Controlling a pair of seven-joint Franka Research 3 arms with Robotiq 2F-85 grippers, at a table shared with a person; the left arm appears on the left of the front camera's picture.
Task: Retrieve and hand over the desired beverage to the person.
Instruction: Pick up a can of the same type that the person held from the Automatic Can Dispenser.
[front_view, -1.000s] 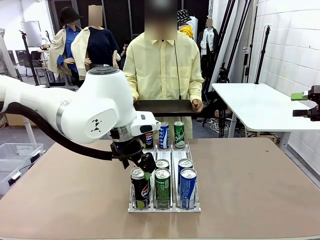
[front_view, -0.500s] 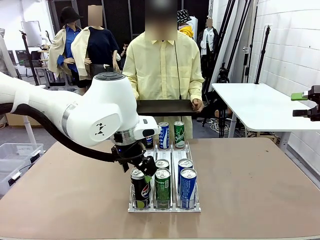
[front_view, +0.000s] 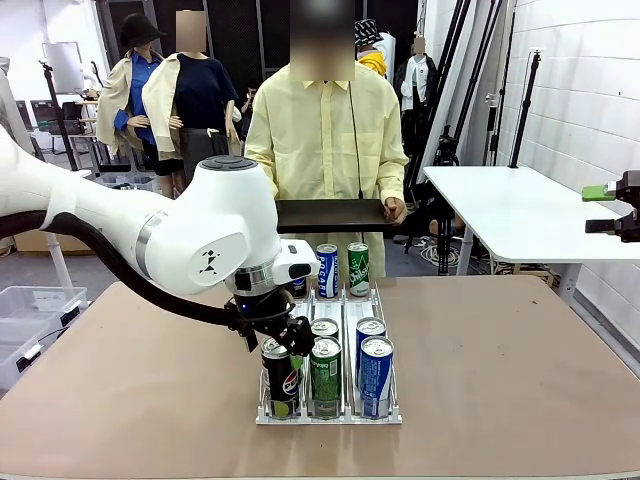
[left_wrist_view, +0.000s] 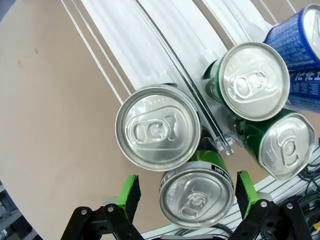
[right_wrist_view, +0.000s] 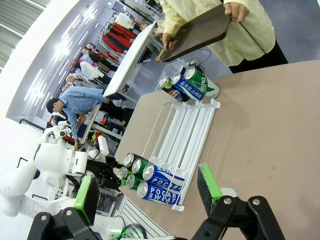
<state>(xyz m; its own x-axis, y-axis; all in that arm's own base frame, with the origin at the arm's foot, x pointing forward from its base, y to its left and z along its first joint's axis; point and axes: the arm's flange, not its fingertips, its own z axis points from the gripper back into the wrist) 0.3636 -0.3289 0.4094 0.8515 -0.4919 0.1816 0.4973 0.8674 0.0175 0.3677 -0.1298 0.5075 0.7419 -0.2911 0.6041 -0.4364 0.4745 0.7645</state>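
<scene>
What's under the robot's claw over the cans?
A can, seen from its silver top, stands between the left gripper's open green pads, in the clear rack. Its label is mostly hidden, and the rack floor beneath it is covered.

Brown surface (front_view: 500, 380) spreads across the lower half of the front frame, edge to edge. Dead centre on it sits a clear rack (front_view: 330, 419), its lanes running away toward the far edge. Near cans (front_view: 375, 370) bunch at the rack's front end, lower centre. Far cans (front_view: 327, 270) stand in a row at its back end, mid-frame.
</scene>
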